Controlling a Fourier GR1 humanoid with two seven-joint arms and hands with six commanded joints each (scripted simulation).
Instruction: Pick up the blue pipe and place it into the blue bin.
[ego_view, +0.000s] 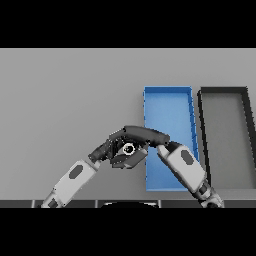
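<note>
- Dark fingers of the left robot hand and the right robot hand met just left of the blue bin, the right one reaching across over the left.
- The right robot hand's fingers lay fairly straight along the top of the cluster; whether they clasped anything could not be told.
- The left robot hand's fingers looked curled around the small patch at the centre, though the grip itself was not clear.
- Between the two robot hands showed a small pale ring with a dark centre, too small to identify; it may have been an end of the pipe, but no blue pipe was plainly visible anywhere.
- Judged from this, the pipe was not yet in the blue bin, whose visible floor held nothing; the pick-up seemed under way and the carry and release remained.
- The blue bin stood on the grey surface, with a dark bin just beside it on the right.
</note>
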